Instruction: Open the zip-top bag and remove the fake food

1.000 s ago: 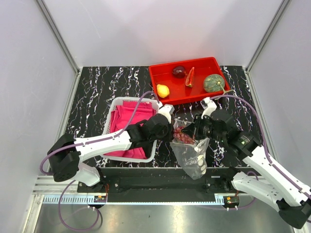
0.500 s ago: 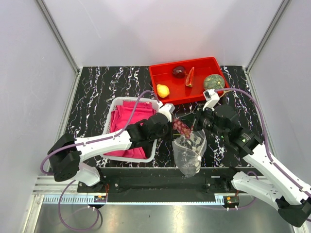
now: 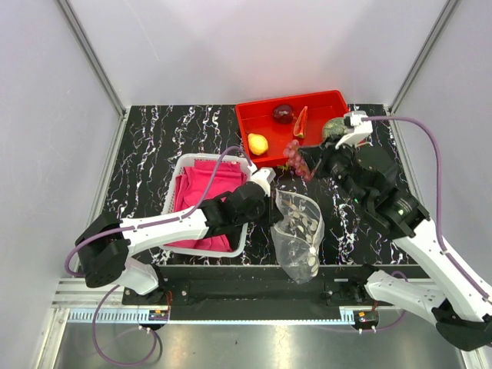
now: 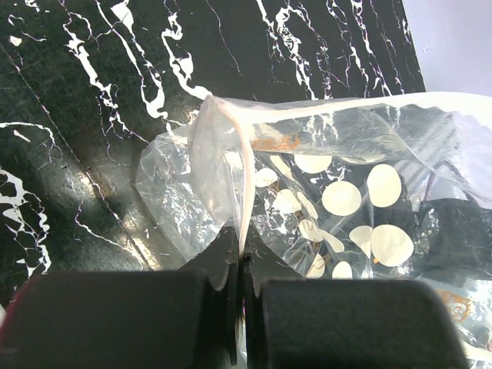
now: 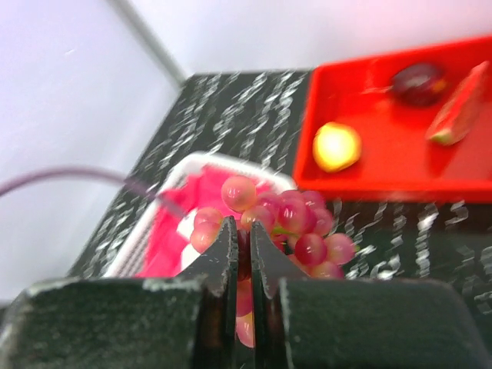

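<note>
Holding the grapes (image 5: pixel 284 223) aloft beside the red tray (image 3: pixel 254 115), zip-top bag (image 4: pixel 338 192) pinched at its rim.
Your right jaws were clenched on the middle of the bunch, above the surface just short of the tray holding the lemon (image 3: pixel 258 144) and watermelon slice (image 3: pixel 300 121). Your left jaws were shut on the bag's rim near the front edge. That thin pinch could slip if you swung fast, dropping the bag.

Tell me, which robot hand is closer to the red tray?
Right. The right gripper, holding grapes, hangs at the near edge of the red tray; the left gripper sits nearer the front edge, pinching the zip-top bag.
</note>
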Motion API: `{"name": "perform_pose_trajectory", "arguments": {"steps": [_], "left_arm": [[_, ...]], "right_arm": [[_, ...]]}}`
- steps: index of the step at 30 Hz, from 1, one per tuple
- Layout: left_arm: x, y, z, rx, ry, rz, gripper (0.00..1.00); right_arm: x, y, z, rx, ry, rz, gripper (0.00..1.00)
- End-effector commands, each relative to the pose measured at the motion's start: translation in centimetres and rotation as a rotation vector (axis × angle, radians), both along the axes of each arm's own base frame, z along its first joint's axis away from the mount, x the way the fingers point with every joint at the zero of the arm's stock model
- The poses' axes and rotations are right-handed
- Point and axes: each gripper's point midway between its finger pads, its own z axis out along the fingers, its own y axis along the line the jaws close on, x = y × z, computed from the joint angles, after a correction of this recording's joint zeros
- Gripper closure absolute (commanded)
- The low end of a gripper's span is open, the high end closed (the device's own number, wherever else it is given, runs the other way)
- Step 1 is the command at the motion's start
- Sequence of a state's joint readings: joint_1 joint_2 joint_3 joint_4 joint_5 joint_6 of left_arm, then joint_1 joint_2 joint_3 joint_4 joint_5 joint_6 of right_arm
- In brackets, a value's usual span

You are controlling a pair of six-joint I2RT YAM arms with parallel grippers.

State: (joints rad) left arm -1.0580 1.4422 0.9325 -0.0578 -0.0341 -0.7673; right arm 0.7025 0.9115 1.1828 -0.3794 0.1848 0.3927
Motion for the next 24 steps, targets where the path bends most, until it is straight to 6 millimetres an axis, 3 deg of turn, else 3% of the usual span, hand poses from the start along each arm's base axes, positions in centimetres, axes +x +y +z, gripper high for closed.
{"name": "perform_pose_trajectory", "arguments": {"steps": [1, 7, 8, 13, 19, 24], "left_arm": [[0.4, -0.2, 1.8, -0.036, -0.053, -0.011, 1.00], [1.6, 0.5, 1.9, -0.014, -0.072, 0.009, 1.00], [1.8, 0.6, 2.0, -0.014, -0.074, 0.013, 1.00], [2.4, 1.5, 2.1, -0.002, -0.086, 0.026, 1.00], [2.7, 1.8, 1.6, 0.010, -0.078, 0.030, 1.00], [3.2, 2.0, 1.7, 0.006, -0.076, 0.038, 1.00]], "right_arm": [[3.8, -1.7, 2.7, -0.087, -0.112, -0.185, 1.00], [9.9, -3.2, 1.8, -0.304, -0.155, -0.417, 1.00], [11.6, -3.7, 1.2, -0.329, -0.143, -0.448, 1.00], [16.9, -5.9, -1.2, -0.344, -0.091, -0.466, 1.00], [22.7, -9.0, -6.1, -0.429, 0.000, -0.530, 1.00], [26.1, -9.2, -11.0, -0.403, 0.102, -0.464, 1.00]]}}
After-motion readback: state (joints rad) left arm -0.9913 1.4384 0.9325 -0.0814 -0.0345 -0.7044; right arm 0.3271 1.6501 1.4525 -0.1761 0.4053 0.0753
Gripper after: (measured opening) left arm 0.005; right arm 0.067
